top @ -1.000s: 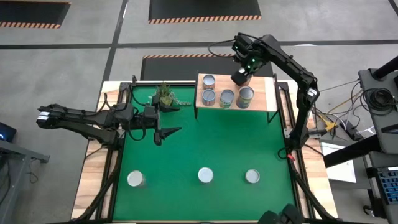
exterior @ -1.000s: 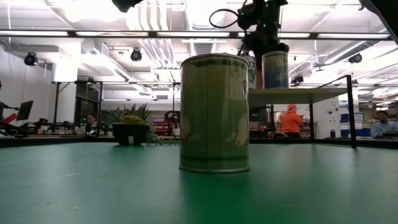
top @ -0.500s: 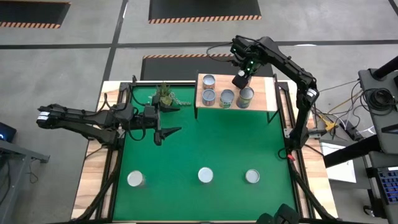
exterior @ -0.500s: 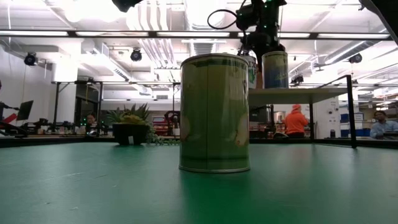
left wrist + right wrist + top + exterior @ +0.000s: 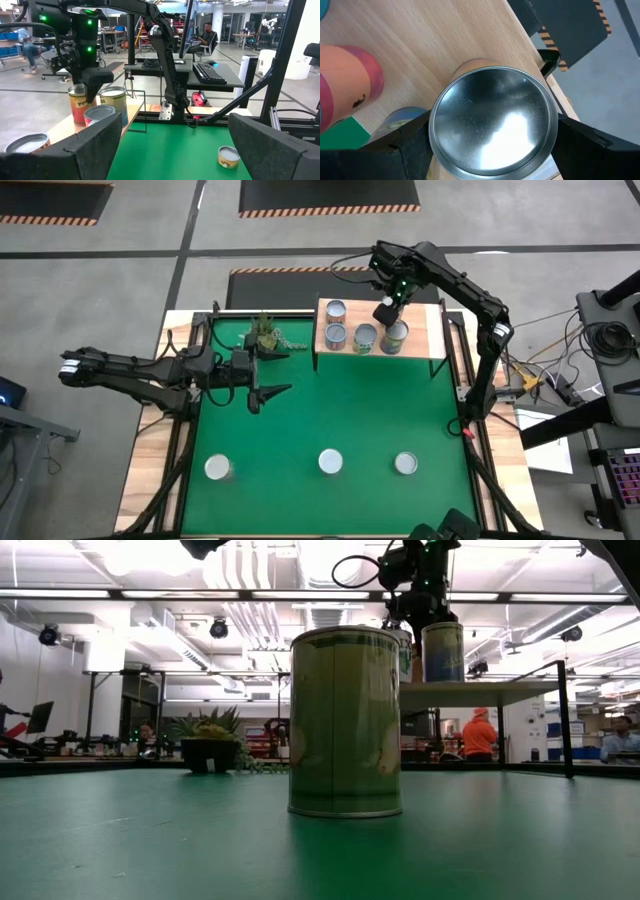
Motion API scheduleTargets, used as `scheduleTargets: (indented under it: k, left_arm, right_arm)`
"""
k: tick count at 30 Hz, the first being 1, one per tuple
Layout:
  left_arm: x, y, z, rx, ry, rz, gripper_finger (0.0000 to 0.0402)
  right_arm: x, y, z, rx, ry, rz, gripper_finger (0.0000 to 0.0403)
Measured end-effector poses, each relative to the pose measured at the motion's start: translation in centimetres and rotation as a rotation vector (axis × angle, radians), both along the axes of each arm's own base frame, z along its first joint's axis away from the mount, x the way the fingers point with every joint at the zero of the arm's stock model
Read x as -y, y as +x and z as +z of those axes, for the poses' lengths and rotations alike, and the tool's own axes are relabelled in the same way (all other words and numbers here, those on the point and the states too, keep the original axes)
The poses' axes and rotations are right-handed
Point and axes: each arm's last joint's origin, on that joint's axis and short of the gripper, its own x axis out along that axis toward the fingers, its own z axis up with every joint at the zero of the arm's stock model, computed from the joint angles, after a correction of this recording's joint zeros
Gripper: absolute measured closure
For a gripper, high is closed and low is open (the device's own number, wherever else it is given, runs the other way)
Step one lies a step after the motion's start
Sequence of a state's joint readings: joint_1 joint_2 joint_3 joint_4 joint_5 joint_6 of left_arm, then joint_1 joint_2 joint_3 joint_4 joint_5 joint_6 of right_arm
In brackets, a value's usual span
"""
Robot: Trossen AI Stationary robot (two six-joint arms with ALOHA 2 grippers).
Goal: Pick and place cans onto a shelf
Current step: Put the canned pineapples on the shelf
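- Cans: five stand on the shelf (image 5: 380, 315), and three more sit on the green table (image 5: 330, 415) in a row well away from the shelf, near the table's front edge.
- On the shelf, one can (image 5: 336, 310) stands toward the back at the end nearest the potted plant (image 5: 265, 333); a second can (image 5: 335, 334) is just in front of it.
- A third shelf can (image 5: 365, 337) is beside that second one, and the fourth shelf can (image 5: 395, 334) is next along, toward the shelf's far end from the plant.
- The right gripper (image 5: 386, 308) is at a fifth can, just behind that fourth one; its wrist view looks straight down on the can's shiny lid (image 5: 492, 125), with a dark finger (image 5: 412, 145) on each side of it, spread wide and not pinching it.
- Of the table cans, one (image 5: 218, 468) lies farthest from the shelf, one (image 5: 330, 462) is in the middle of the row, and one (image 5: 405, 464) is on the shelf's side of the table.
- The left gripper (image 5: 262, 375) waits over the green table just in front of the potted plant, beside the shelf's plant-side end, its fingers (image 5: 95, 145) spread apart and holding nothing.
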State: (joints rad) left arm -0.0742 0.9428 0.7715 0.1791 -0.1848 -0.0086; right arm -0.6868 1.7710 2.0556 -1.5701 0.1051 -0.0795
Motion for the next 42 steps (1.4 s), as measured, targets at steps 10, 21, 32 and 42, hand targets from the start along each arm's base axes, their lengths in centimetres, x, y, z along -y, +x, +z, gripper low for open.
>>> scheduleTargets:
  k: [10,21,32,42]
  left_arm:
    - [0.0,0.0,0.0,0.000,0.000,0.000,0.0056]
    - [0.0,0.0,0.0,0.000,0.000,0.000,0.0056]
    - [0.0,0.0,0.0,0.000,0.000,0.000,0.0056]
    - [0.0,0.0,0.0,0.000,0.000,0.000,0.0056]
  right_arm:
    - [0.1,0.1,-0.2,-0.007,0.004,0.000,0.0047]
    - [0.1,0.1,-0.2,-0.009,0.001,0.008,0.0040]
    - [0.0,-0.1,1.9,0.058,-0.050,-0.002,0.0039]
    - [-1.1,-0.4,5.0,0.159,-0.127,0.017,0.0039]
